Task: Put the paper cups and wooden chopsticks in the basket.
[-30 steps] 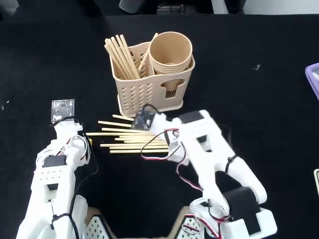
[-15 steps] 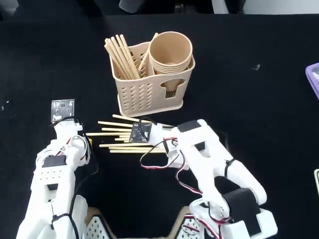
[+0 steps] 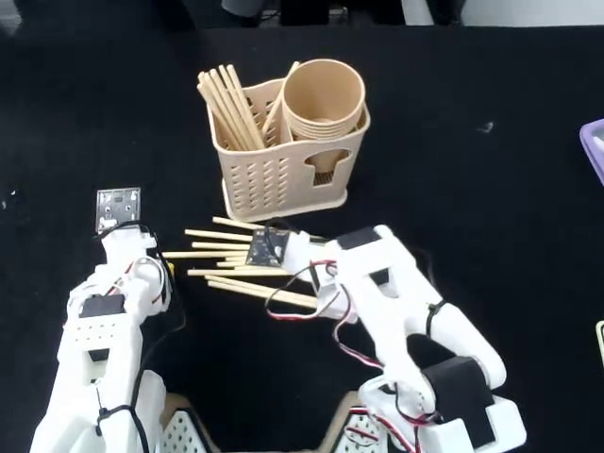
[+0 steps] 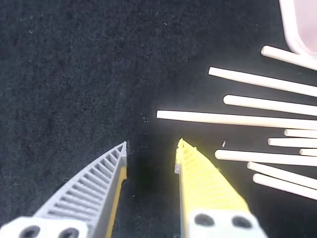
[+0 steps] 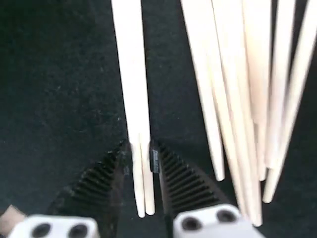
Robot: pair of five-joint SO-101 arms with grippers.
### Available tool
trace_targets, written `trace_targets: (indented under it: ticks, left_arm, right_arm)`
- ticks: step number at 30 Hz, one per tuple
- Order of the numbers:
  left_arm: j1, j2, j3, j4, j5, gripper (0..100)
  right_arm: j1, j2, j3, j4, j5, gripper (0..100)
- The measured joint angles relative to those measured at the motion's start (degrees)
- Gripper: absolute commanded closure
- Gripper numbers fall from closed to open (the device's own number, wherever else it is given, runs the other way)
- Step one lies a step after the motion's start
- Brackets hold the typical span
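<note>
Down at the near side of the black table [image 3: 491,236], the right gripper [image 5: 141,151] was clamped on a pair of chopsticks [image 5: 134,99], its dark ribbed fingers [image 5: 106,178] pressing the two sticks from either side close to their ends. Seen from above, that pair ran at a slant, angled away from the loose chopsticks [image 3: 222,250], which lay roughly side by side on the table in front of the basket [image 3: 283,175]. Whether the pair was lifted off the table could not be told. The left gripper [image 4: 151,144] stood apart, a grey finger [image 4: 99,183] and a yellow one with bare table between them, holding nothing, near the tips of the loose chopsticks. The basket stood upright farther back on the table. A stack of paper cups [image 3: 323,94] sat in one of its compartments, and a bunch of upright chopsticks [image 3: 231,109] leaned in the other. A purple object [image 3: 595,151] showed at the table's right edge, well apart from everything else
</note>
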Motion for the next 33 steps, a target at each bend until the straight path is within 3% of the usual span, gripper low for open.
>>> trace_targets:
  ticks: [5, 10, 12, 20, 26, 33]
  left_arm:
    - [0.0, 0.0, 0.0, 0.0, 0.0, 83]
    - [0.0, 0.0, 0.0, 0.0, 0.0, 83]
    - [0.0, 0.0, 0.0, 0.0, 0.0, 83]
    - [0.0, 0.0, 0.0, 0.0, 0.0, 83]
    - [0.0, 0.0, 0.0, 0.0, 0.0, 83]
    - [0.0, 0.0, 0.0, 0.0, 0.0, 83]
  right_arm:
    - [-0.2, -6.9, 0.0, 4.0, -0.2, 96.2]
    - [-0.2, -8.5, 0.1, 6.9, -0.2, 73.3]
    - [-1.3, -8.4, 0.1, 6.9, -0.2, 70.6]
    - [-10.6, 0.5, -2.2, 2.2, -8.3, 77.3]
    - [-11.0, 9.0, -7.1, 0.4, -10.0, 78.4]
    - [-8.7, 10.7, -8.8, -0.8, -10.3, 99.0]
